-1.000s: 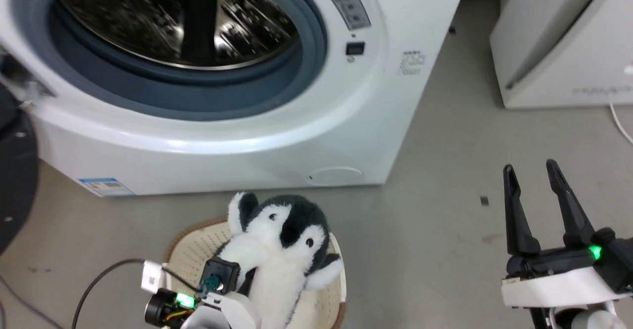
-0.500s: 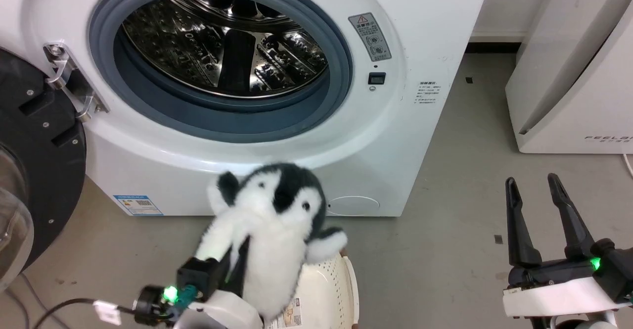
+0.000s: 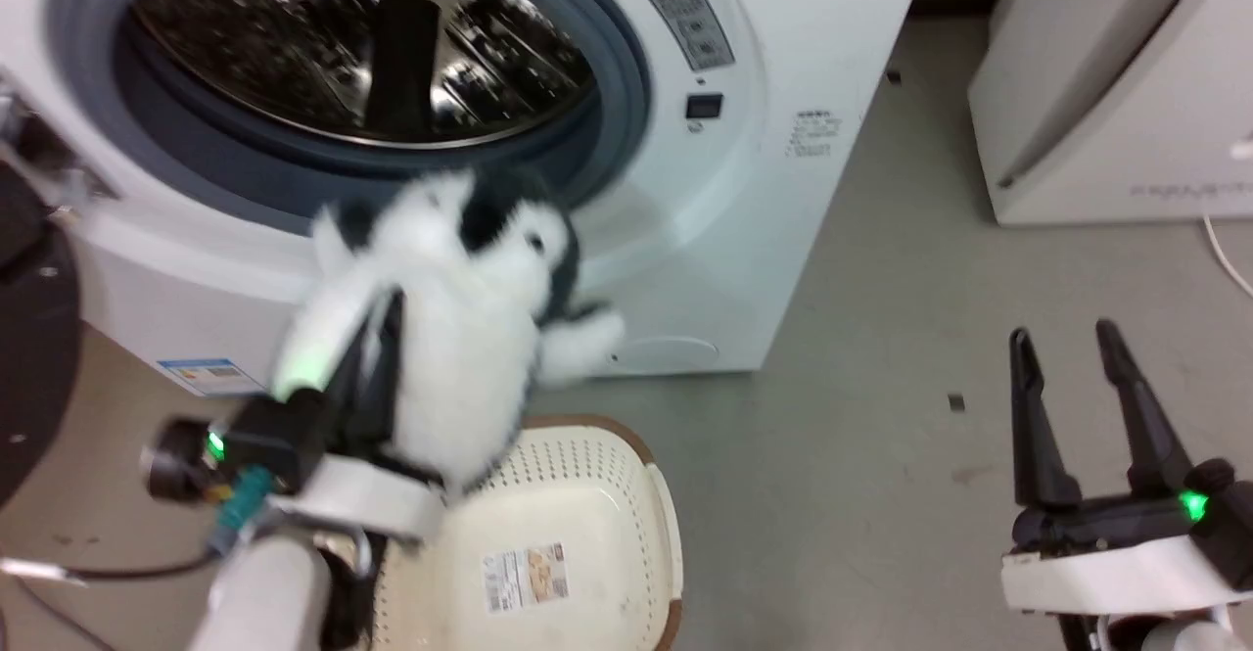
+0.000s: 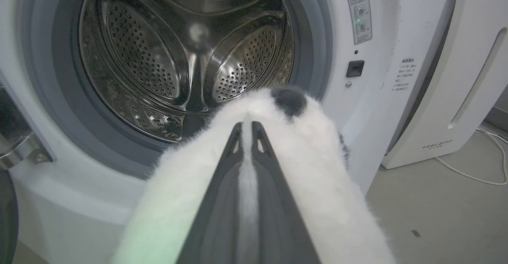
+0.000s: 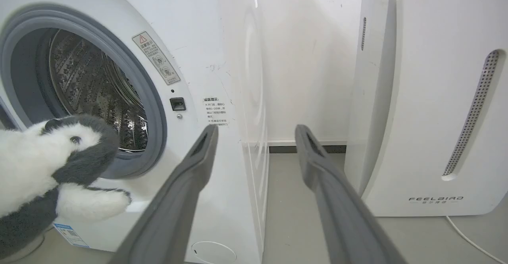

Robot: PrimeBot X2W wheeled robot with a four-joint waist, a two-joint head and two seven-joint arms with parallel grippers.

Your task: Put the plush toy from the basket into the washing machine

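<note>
Left tool point(image 4: 246, 126) clamped on the plush toy point(image 3: 460, 357), head-first; we note the washing machine point(image 3: 764, 240) porthole at 12 o'clock.

The right gripper point(image 3: 1065, 338) has two long, tapering dark fingers point(image 3: 1038, 436) on a black base with a green light point(image 3: 1192, 506), above a white cuff point(image 3: 1106, 573). The left gripper point(image 4: 246, 129) matches; by its cuff sit a black block point(image 3: 279, 436), a teal plug point(image 3: 240, 489) and a dark cable point(image 3: 147, 570), above a pale forearm point(image 3: 259, 592).

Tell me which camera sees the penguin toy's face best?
The right wrist view: the plush toy is sharp, eye clear. The head view shows it whole but blurred. The left wrist view shows its white fur pinched in the left hand.
</note>
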